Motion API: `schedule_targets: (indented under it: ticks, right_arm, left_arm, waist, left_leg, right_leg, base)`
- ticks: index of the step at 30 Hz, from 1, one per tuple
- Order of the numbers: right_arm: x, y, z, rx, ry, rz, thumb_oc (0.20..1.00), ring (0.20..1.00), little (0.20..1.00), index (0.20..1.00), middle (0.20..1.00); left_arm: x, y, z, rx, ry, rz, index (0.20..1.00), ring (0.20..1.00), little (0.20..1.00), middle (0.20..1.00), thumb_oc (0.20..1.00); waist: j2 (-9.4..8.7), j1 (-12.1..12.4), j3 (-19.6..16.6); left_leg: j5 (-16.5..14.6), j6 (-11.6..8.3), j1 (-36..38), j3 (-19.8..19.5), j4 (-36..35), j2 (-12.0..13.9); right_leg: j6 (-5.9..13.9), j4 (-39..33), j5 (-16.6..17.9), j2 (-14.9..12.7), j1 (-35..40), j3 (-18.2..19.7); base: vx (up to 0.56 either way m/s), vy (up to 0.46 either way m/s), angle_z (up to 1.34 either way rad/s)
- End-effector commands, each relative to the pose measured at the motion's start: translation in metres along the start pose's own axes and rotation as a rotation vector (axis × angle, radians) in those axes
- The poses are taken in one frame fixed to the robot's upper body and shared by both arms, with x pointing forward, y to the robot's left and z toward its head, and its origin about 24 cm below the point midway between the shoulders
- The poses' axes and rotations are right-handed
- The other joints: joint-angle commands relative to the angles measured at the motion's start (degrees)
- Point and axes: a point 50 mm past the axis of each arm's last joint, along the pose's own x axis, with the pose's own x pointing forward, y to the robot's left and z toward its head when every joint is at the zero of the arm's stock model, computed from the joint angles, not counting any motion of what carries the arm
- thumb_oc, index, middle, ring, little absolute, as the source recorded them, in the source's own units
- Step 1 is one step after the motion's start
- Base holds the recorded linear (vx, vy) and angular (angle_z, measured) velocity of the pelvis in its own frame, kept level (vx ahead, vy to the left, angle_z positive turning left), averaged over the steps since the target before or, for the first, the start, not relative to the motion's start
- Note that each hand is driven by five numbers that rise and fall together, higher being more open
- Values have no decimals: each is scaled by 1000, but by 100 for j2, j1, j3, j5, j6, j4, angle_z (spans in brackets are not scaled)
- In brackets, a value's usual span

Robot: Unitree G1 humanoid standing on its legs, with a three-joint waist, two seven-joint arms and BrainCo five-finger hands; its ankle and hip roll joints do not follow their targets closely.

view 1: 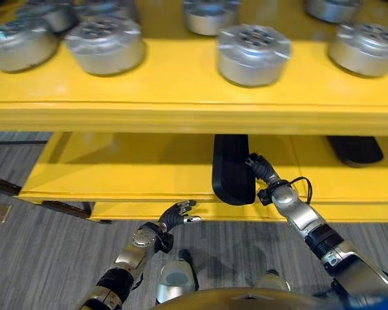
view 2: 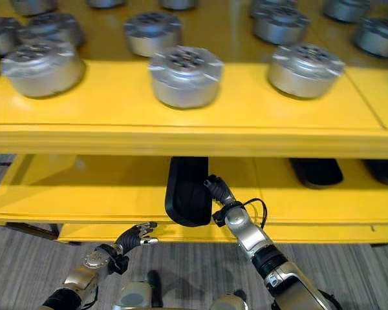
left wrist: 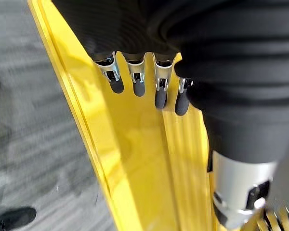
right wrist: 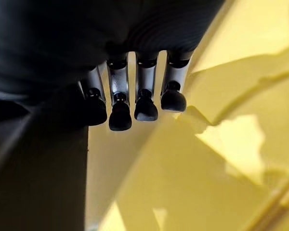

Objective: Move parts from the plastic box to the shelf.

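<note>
A black oblong part [view 1: 233, 169] lies on the lower yellow shelf [view 1: 129, 168], its near end reaching the shelf's front edge. My right hand [view 1: 264, 169] is right beside its right side, fingers [right wrist: 147, 103] closed on the part's edge, holding it. My left hand [view 1: 176, 216] hangs lower, in front of the bottom shelf's edge [left wrist: 135, 159]; its fingers [left wrist: 135, 82] are loosely bent and hold nothing.
Several round silver parts [view 1: 253, 55] stand on the top shelf [view 1: 181, 103], which overhangs the lower one. Another black part [view 1: 355, 148] lies further right on the lower shelf. The lower shelf's left half is bare. Grey floor lies below.
</note>
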Motion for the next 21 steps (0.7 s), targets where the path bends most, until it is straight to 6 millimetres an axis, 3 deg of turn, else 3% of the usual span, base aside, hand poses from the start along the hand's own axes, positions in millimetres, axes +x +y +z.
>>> schedule_targets:
  ticks: [1, 5, 10, 13, 21]
  right_arm:
    - [5, -24, 31, -34, -176, -78, 200, 200, 200, 200, 200]
    - [7, -28, 37, -61, -190, -116, 200, 200, 200, 200, 200]
    - [11, -37, 37, -76, -163, -166, 200, 200, 200, 200, 200]
    - [18, -46, 42, -104, -162, -190, 200, 200, 200, 200, 200]
    - [28, -70, 45, -244, -87, -222, 200, 200, 200, 200, 200]
  left_arm:
    - [-3, -18, -6, 13, -34, -82, 1000, 1000, 1000, 1000, 1000]
    - [-4, -11, -1, 17, -57, -82, 1000, 1000, 1000, 1000, 1000]
    - [0, -13, 6, 22, -70, -88, 1000, 1000, 1000, 1000, 1000]
    - [1, -9, 11, 25, -83, -70, 1000, 1000, 1000, 1000, 1000]
    - [4, -9, 13, 3, -85, -50, 1000, 1000, 1000, 1000, 1000]
  waist:
    - [289, 97, -360]
    - [256, 166, -285]
    - [151, 235, -153]
    - [59, 327, -51]
    - [63, 427, -70]
  left_leg:
    - [520, -386, 235, -643, -526, 494]
    - [466, -174, 206, -596, -584, 274]
    - [337, 52, 165, -628, -598, 34]
    - [256, 16, 100, -626, -561, 54]
    - [495, -305, -53, -487, -434, 485]
  right_leg:
    - [337, 204, -707, 557, -194, 90]
    - [431, 447, -728, 554, -301, 125]
    - [505, 943, -458, 497, -609, 304]
    - [636, 533, 61, 265, -743, 340]
    - [466, 124, -566, 630, -380, 74]
  base:
    - [22, 290, 14]
    - [-20, 252, 13]
    - [-19, 62, 10]
    - [-45, -160, 4]
    - [-1, -148, -7]
